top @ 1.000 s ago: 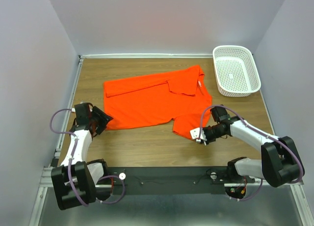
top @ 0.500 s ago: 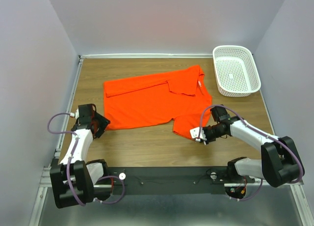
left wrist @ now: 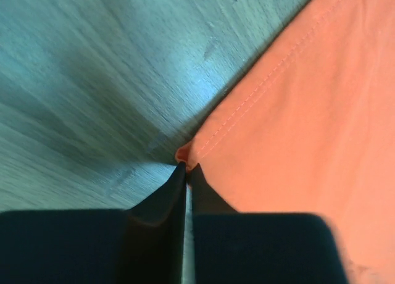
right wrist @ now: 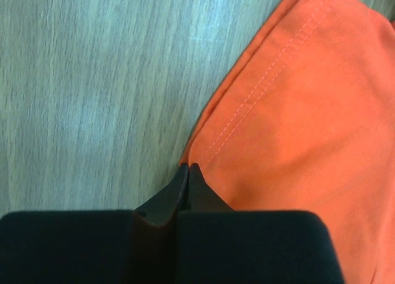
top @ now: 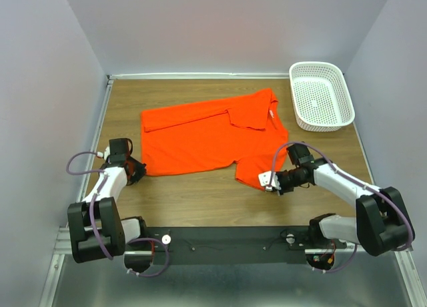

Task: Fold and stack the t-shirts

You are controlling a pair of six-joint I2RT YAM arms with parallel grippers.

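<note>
Orange t-shirt point(top: 200, 137) lies flat across the middle of the wooden table point(top: 200, 200), part-folded, with a flap turned over along its far side. The white perforated basket point(top: 321, 97) sits at the far right corner, apart from the shirt, its holed floor in full view. Left gripper point(left wrist: 186, 170) is low at the shirt's near left corner, fingers narrowed onto a nub of hem; right gripper point(right wrist: 187, 170) is at the near right corner, fingers pressed together at the stitched edge, and whether cloth is caught between them cannot be told.
</note>
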